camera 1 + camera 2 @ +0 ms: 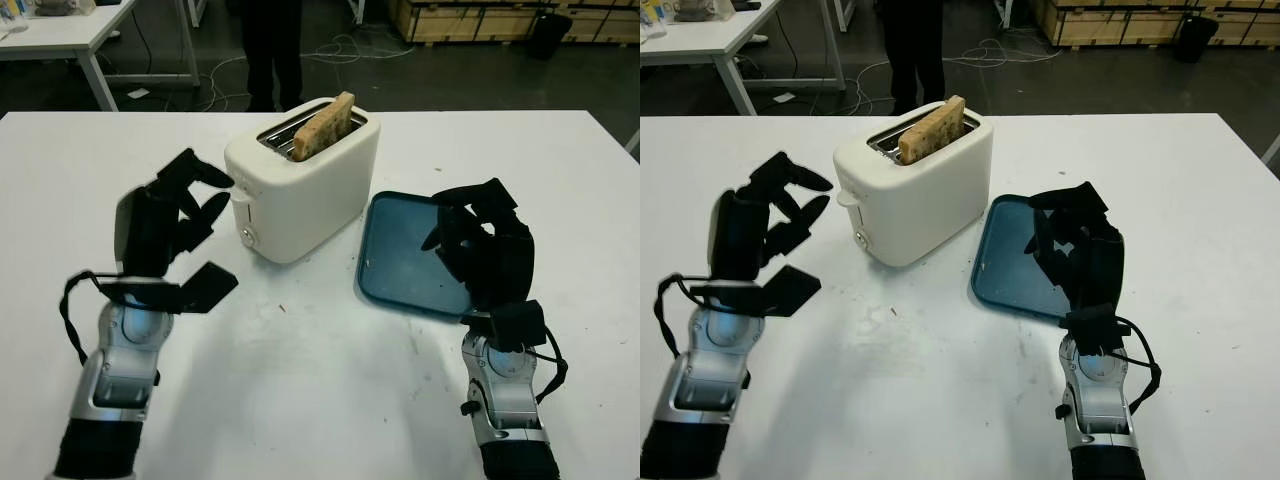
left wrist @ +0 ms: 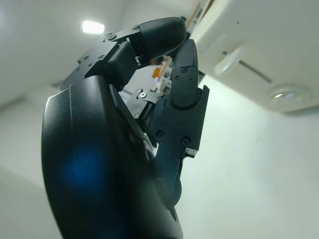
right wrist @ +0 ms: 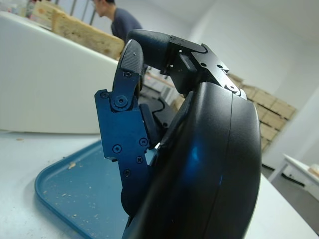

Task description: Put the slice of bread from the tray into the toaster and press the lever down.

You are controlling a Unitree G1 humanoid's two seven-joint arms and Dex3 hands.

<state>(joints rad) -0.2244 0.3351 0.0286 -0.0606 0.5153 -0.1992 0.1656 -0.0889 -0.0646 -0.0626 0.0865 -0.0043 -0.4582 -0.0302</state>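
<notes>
A white toaster [image 1: 300, 190] stands mid-table with a slice of bread [image 1: 323, 125] sticking up out of its slot. Its lever [image 1: 241, 201] sits high on the end facing me, above a small knob [image 2: 282, 93]. My left hand [image 1: 190, 205] hovers nearly closed just left of that end, fingertips a short way from the lever [image 2: 228, 60]. A dark blue tray [image 1: 400, 250] with only crumbs lies right of the toaster. My right hand [image 1: 470, 235] hangs nearly closed over the tray's right part [image 3: 75, 184], holding nothing.
A person [image 1: 272, 50] stands behind the table's far edge, also in the right wrist view [image 3: 112, 17]. Another white table [image 1: 60, 35] is at the back left, wooden crates [image 1: 480, 18] at the back right. Cables lie on the floor.
</notes>
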